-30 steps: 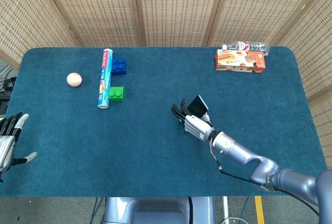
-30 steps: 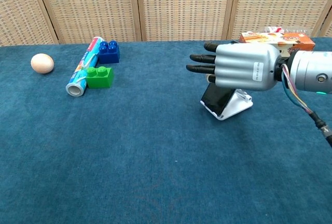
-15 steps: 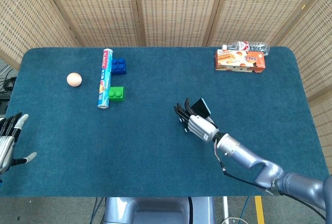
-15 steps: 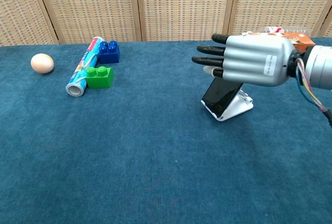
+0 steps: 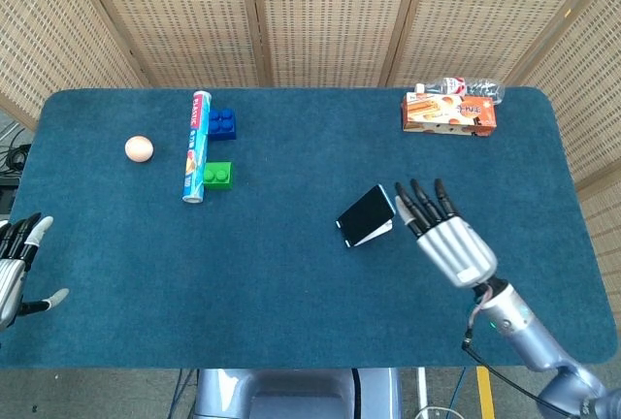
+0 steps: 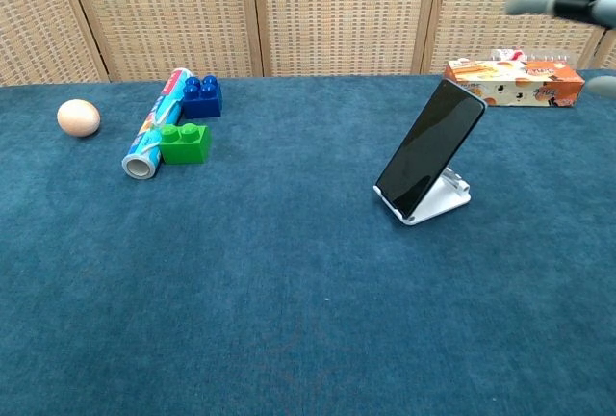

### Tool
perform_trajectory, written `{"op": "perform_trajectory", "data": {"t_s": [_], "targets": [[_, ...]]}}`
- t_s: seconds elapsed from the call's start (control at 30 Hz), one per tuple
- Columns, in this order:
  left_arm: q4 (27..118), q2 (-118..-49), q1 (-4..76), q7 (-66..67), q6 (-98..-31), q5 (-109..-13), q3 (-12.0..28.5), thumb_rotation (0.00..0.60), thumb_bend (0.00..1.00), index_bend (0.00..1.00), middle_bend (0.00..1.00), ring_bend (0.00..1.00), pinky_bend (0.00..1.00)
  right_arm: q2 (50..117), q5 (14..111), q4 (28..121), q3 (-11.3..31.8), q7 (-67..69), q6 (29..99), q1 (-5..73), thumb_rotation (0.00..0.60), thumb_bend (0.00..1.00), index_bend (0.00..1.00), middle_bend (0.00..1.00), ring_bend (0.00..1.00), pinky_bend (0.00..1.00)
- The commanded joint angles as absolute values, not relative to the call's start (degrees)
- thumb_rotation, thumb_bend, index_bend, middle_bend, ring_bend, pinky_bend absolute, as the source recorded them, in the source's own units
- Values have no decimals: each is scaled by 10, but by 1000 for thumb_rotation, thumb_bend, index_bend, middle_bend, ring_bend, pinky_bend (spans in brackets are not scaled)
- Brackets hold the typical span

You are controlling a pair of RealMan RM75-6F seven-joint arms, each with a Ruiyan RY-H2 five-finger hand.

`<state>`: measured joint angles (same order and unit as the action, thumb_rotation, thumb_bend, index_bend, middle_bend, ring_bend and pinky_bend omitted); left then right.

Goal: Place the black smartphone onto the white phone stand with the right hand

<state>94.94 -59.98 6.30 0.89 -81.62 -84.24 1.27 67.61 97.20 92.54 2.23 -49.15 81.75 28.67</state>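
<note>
Phone [image 6: 430,148] leaned tilted on stand [image 6: 443,197], just left of right hand [image 5: 448,241]. Right hand spread wide, held nothing, apart from phone. Left hand [image 5: 16,266] idle, fingers apart, empty. Phone prob. rigid, slick, light; grip by side edges if re-seating.

Black smartphone [image 6: 429,148] on white phone stand [image 6: 443,196], deep blue table [image 6: 289,291], silver right robot hand [image 5: 448,243].
</note>
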Motion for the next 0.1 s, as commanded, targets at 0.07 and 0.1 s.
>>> {"op": "perform_trajectory", "data": {"t_s": [0.07, 0.1], "targets": [[948, -602, 57, 11, -829, -852, 9, 600, 0, 0, 0, 0, 0, 653, 917, 933, -15, -259, 927, 155, 600, 17, 69, 0, 0, 100], [948, -603, 56, 14, -832, -854, 9, 600, 0, 0, 0, 0, 0, 655, 899, 935, -19, -224, 928, 140, 600, 3, 53, 0, 0, 79]]}}
